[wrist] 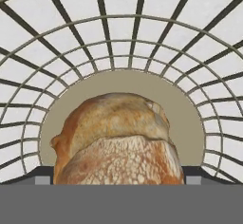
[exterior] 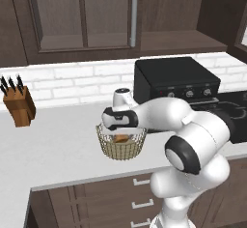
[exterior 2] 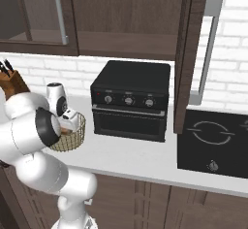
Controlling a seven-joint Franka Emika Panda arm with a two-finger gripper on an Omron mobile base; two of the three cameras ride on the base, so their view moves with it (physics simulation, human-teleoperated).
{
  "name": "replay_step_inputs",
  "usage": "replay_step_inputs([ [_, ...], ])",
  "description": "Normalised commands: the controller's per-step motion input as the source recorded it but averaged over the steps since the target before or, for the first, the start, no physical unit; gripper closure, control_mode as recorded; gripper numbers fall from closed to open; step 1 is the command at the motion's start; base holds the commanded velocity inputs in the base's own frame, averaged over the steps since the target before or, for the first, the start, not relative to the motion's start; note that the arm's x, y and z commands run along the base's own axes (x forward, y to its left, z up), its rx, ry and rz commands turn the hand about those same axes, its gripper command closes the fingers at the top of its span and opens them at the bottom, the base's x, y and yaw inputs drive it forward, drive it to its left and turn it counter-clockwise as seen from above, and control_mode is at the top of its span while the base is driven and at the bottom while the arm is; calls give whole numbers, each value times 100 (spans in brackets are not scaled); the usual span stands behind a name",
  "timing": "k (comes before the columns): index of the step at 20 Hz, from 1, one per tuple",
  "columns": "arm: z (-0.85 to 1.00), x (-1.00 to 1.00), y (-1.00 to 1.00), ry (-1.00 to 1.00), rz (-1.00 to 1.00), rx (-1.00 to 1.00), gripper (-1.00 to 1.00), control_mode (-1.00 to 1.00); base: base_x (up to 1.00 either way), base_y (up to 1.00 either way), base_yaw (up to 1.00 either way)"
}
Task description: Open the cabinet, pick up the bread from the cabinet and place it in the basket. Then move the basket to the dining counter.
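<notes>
Jaws spread wide, one dark tip either side of the bread [wrist: 118,140], no squeeze visible; whether pads touch the crust can't be told. Gripper [exterior: 120,125] sits low over the basket [exterior: 121,147], wrist pointing down into it.

Hidden/cut off: fingers mostly lost behind the wrist and mesh in both base views; bread shows as a small orange-brown patch thru the wire in left base view. In right base view the arm's elbow covers the left part of the basket [exterior 2: 72,138]. Hand view crops the bread's lower part.

Bread: rounded roll, golden-brown crust w/ floury pale patch, between the fingers above the basket's beige base, inside the mesh wall.

Basket: round tan wire bowl, upright on the grey worktop [exterior: 58,140], just left of the black oven [exterior 2: 131,102].

Room: white brick backsplash, knife block [exterior: 19,105] far left, dark cabinet [exterior: 87,19] above w/ glass doors + silver bar handle, hob [exterior 2: 213,143] at right, brown drawers [exterior: 120,198] below.
</notes>
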Motion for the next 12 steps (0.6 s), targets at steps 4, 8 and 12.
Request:
replay_step_inputs([
  [4, -7, 22, 4, 0, 0, 0, -100, -100, 0, 0, 0],
  [8, 1, 8, 3, 0, 0, 0, -100, -100, 0, 0, 0],
  [12, 5, 6, 0, -2, 0, 0, -100, -100, 0, 0, 0],
])
